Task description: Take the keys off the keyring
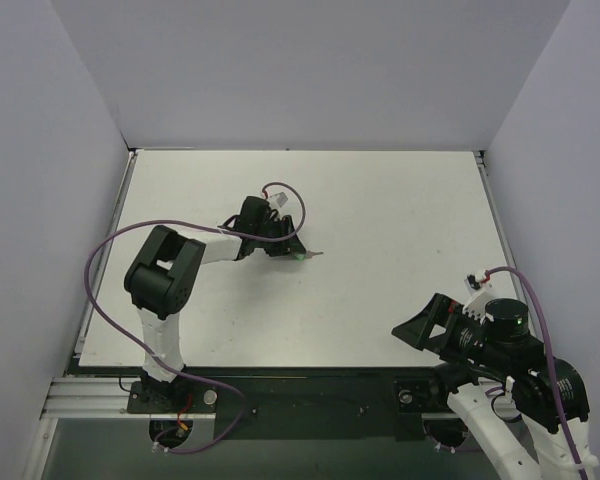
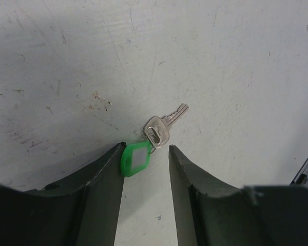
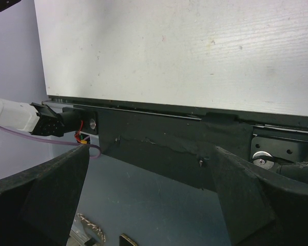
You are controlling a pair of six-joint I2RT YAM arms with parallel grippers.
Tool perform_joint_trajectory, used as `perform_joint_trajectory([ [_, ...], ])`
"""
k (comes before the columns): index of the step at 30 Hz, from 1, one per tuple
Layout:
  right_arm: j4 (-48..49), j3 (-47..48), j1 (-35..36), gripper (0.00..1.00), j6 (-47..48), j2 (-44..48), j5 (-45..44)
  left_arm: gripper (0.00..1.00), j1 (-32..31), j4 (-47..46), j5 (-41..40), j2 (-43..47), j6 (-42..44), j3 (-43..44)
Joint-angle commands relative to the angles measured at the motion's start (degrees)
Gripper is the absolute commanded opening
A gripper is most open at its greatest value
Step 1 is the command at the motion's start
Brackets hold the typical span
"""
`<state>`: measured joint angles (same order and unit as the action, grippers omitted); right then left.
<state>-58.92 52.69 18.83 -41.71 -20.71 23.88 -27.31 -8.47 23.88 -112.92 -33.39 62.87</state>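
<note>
The keyring, a small bright green oval tag (image 2: 135, 159) with a thin ring, is tipped up between my left gripper's fingers. A tiny silver-grey key (image 2: 164, 128) hangs on that ring and points up and to the right. My left gripper (image 2: 145, 148) is open and low over the table, its fingertips on either side of the tag. The tag lies against the inner face of the left finger (image 2: 105, 174). In the top view the left gripper (image 1: 298, 252) sits at mid table with the green tag (image 1: 300, 257) at its tip. My right gripper (image 1: 412, 333) is open and empty near the front edge.
The white table (image 1: 400, 230) is bordered by grey walls on the left, back and right. In the right wrist view the right gripper (image 3: 151, 154) hangs over the black front rail (image 3: 159, 138), with the left arm's base and purple cable (image 3: 66, 143) at the left.
</note>
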Motion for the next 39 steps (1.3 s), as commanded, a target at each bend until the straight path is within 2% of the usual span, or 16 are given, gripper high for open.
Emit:
perform_joint_trajectory([
  [1, -0.9, 0.9, 0.2, 0.98, 0.7, 0.2, 0.0, 0.48, -0.6, -0.4, 0.4, -1.8, 1.7, 2.0],
  [7, -1.2, 0.7, 0.2, 0.98, 0.6, 0.5, 0.0, 0.42, -0.8, -0.4, -0.1, -2.2, 1.7, 1.6],
  [14, -1.2, 0.7, 0.2, 0.98, 0.7, 0.7, -0.1, 0.26, -1.2, -0.1, 0.0, -2.8, 1.7, 2.4],
  [16, -1.3, 0.7, 0.2, 0.98, 0.7, 0.7, -0.1, 0.2, -1.2, 0.5, 0.0, -3.2, 1.9, 3.0],
  [17, -1.3, 0.8, 0.2, 0.98, 0.6, 0.7, -0.1, 0.12, -1.2, 0.6, 0.0, -3.4, 1.9, 3.5],
  [18, -1.2, 0.7, 0.2, 0.98, 0.6, 0.8, -0.1, 0.11, -1.2, 0.9, 0.0, -3.5, 1.9, 3.9],
  [20, -1.2, 0.8, 0.2, 0.98, 0.6, 0.8, -0.1, 0.0, -1.2, 1.4, 0.2, -3.4, 1.7, 4.4],
  [27, -1.2, 2.2, 0.2, 0.98, 0.3, 0.2, -0.1, 0.0, -1.3, 4.7, -0.7, 0.9, 1.9, 4.5],
  [32, -0.1, 3.0, 0.2, 0.98, 0.1, 0.1, 0.5, 0.0, -2.1, 7.4, -1.5, 7.1, 2.0, 2.5],
  [39, 2.3, 4.7, 0.2, 0.98, -0.6, -1.3, 1.6, 0.0, -5.2, 16.5, -4.2, 14.7, 2.6, 2.9],
])
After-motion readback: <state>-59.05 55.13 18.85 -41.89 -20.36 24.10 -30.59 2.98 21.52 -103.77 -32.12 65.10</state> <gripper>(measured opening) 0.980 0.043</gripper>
